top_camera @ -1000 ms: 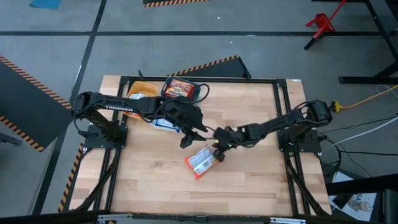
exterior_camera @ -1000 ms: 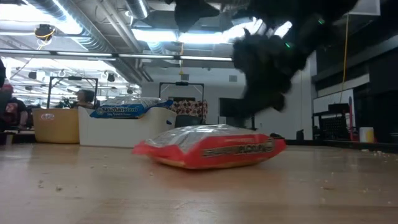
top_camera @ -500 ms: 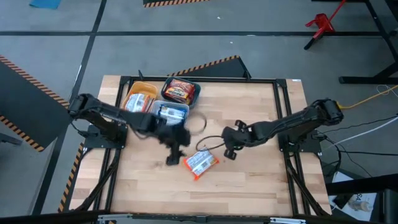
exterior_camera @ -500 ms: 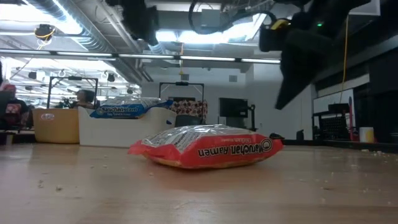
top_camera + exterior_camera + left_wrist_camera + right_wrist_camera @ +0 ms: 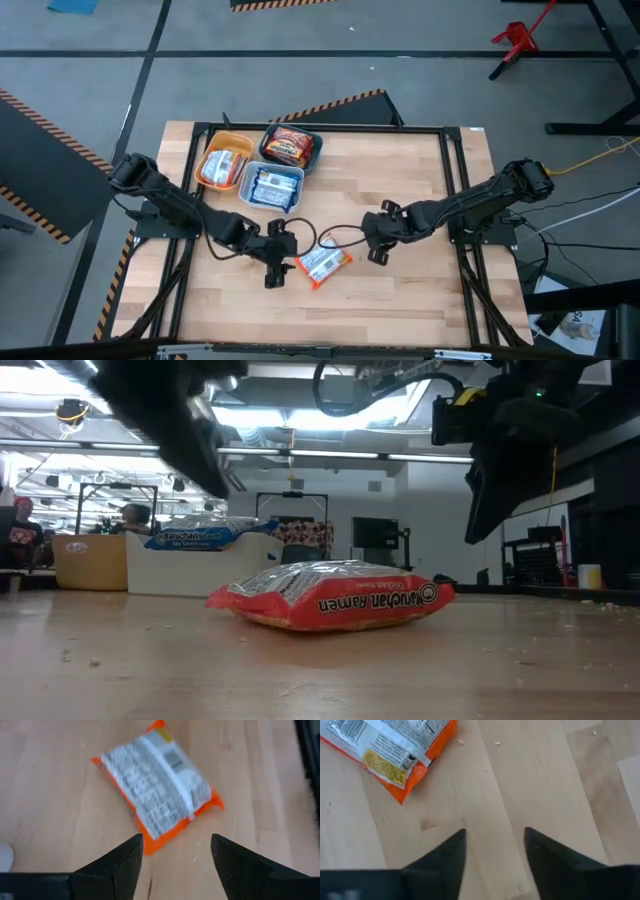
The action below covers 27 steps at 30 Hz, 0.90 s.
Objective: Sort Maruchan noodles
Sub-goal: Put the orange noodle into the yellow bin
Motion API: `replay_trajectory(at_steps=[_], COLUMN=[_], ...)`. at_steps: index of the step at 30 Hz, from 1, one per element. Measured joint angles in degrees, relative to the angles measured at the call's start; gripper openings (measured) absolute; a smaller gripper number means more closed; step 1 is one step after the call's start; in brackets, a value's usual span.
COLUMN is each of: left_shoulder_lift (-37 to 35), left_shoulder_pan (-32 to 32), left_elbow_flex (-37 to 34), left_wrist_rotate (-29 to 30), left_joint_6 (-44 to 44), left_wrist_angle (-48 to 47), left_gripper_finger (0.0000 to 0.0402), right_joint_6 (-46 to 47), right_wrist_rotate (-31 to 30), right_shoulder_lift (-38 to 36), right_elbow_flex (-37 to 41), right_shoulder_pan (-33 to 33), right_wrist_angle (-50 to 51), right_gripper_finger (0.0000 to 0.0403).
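Observation:
An orange-and-silver Maruchan noodle packet (image 5: 322, 263) lies flat on the wooden table, its printed side down; it also shows in the low view (image 5: 330, 595). My left gripper (image 5: 271, 279) hovers just to its left, open and tipped down at it, with the packet (image 5: 157, 785) ahead of the fingertips (image 5: 175, 845). My right gripper (image 5: 373, 255) hangs open to the packet's right, clear of it; only the packet's corner (image 5: 390, 750) shows past its fingers. More noodle packets lie in the bins at the far left.
Three bins stand together at the far left: a yellow one (image 5: 206, 160) with an orange-silver packet, a teal one (image 5: 316, 148) with a red packet, and a white one (image 5: 246, 178) with a blue packet. Bare wood stretches along the near edge and far right.
My right gripper has opened and drawn back toward the table's right edge. My left gripper has swung from beside the white bin toward the near edge and down, ending left of the packet. The packet has settled flat where it was.

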<state>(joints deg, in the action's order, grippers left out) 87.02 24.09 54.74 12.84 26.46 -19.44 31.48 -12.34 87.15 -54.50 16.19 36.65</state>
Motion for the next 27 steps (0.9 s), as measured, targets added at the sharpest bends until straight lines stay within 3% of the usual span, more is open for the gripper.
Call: replay_trajectory(at_steps=[4, 9, 15, 27], left_shoulder_lift=[0.01, 0.2, 4.57, 13.66], left_shoulder_pan=[-0.9, -2.09, -2.61, -3.7], left_elbow_flex=[-4.76, -7.65, -7.74, -7.76], left_wrist_rotate=[-0.28, 0.52, 1.16, 1.21], left_joint_6=[-0.01, -1.97, -4.42, -5.14], left_wrist_angle=[4.75, 10.69, 14.56, 23.22], left_gripper_finger=[0.025, 0.0284, 0.0303, 0.0299], right_joint_6=[0.1, 0.16, 0.16, -0.19], right_wrist_rotate=[0.44, 0.3, 0.19, 0.25], right_shoulder_lift=[0.02, 0.04, 0.07, 0.07], right_elbow_flex=[0.0, 0.0, 0.0, 0.0], right_shoulder_pan=[-0.02, -0.02, -0.02, -0.02], right_wrist_angle=[0.0, -0.14, -0.36, -0.6], right_gripper_finger=[0.0242, 0.0277, 0.0284, 0.0282])
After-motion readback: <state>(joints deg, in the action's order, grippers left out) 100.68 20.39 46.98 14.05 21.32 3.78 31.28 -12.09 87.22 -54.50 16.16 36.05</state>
